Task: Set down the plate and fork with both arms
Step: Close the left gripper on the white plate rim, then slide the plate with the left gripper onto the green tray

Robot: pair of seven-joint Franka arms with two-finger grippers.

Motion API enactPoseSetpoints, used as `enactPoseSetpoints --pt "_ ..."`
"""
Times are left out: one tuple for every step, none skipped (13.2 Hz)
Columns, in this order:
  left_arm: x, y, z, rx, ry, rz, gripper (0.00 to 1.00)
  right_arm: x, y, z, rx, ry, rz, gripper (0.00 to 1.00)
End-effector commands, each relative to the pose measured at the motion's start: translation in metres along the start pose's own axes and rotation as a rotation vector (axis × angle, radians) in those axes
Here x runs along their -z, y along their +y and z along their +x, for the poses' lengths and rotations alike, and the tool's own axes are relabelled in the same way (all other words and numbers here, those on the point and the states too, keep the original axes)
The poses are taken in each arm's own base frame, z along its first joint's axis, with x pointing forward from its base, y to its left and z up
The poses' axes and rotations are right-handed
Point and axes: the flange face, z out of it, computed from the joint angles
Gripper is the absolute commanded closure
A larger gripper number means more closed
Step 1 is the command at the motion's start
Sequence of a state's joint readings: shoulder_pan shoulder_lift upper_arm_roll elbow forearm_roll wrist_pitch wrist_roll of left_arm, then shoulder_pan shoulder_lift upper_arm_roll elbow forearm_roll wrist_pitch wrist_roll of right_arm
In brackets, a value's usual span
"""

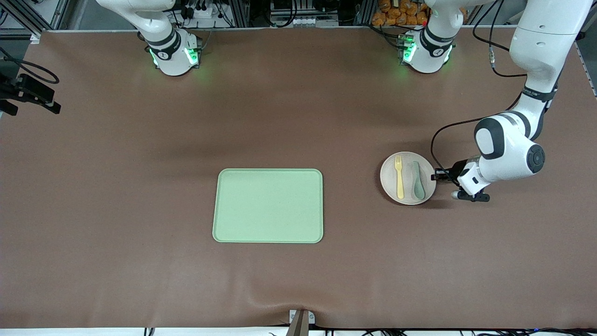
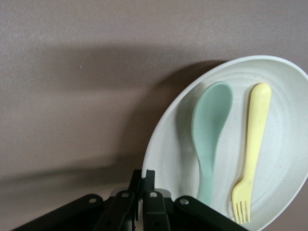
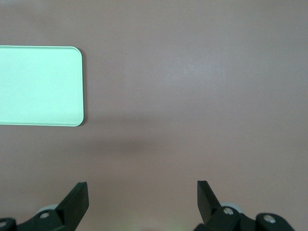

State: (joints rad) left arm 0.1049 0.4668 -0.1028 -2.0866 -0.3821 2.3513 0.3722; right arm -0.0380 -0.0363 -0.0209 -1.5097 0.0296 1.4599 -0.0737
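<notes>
Plate on the brown counter toward the left arm's end, fork and spoon lying in it, left gripper fingers clamped on the plate's rim, right gripper fingers spread wide and holding nothing, over bare counter near the green tray.

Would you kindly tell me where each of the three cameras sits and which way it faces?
Front view: high across the table, facing both arm bases; the left arm reaches to the plate.
Left wrist view: on the left arm, looking along the left gripper, shut on the plate's rim.
Right wrist view: on the right arm, looking down past the open right gripper at the table.
Shared: front and left wrist show fork and spoon; front and right wrist show the tray.
</notes>
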Motion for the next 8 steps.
enactPoseSetpoints --pt "0.008 0.006 0.019 -0.030 0.021 -0.026 1.00 0.006 0.001 -0.003 0.010 0.012 0.012 0.00" --pt "0.018 0.013 0.026 -0.044 0.017 -0.036 1.00 0.006 0.002 -0.002 0.009 0.012 0.014 0.00" --pt "0.029 0.024 0.034 -0.059 0.008 -0.054 1.00 0.006 0.002 -0.002 0.009 0.012 0.014 0.00" --pt "0.042 0.033 0.043 -0.065 0.006 -0.065 1.00 0.006 -0.001 -0.002 0.013 0.013 0.012 0.00" --pt "0.054 0.043 0.050 -0.077 0.003 -0.073 1.00 0.005 -0.002 -0.001 0.016 0.010 0.011 0.00" --pt "0.063 0.056 0.057 -0.089 -0.003 -0.080 1.00 0.005 -0.001 -0.001 0.013 0.010 0.012 0.00" --pt "0.072 0.072 0.064 -0.094 0.002 -0.081 1.00 0.001 -0.002 0.001 0.011 0.002 0.013 0.00" --pt "0.077 0.101 0.071 -0.086 -0.001 -0.072 1.00 0.000 -0.001 0.002 0.010 0.001 0.016 0.00"
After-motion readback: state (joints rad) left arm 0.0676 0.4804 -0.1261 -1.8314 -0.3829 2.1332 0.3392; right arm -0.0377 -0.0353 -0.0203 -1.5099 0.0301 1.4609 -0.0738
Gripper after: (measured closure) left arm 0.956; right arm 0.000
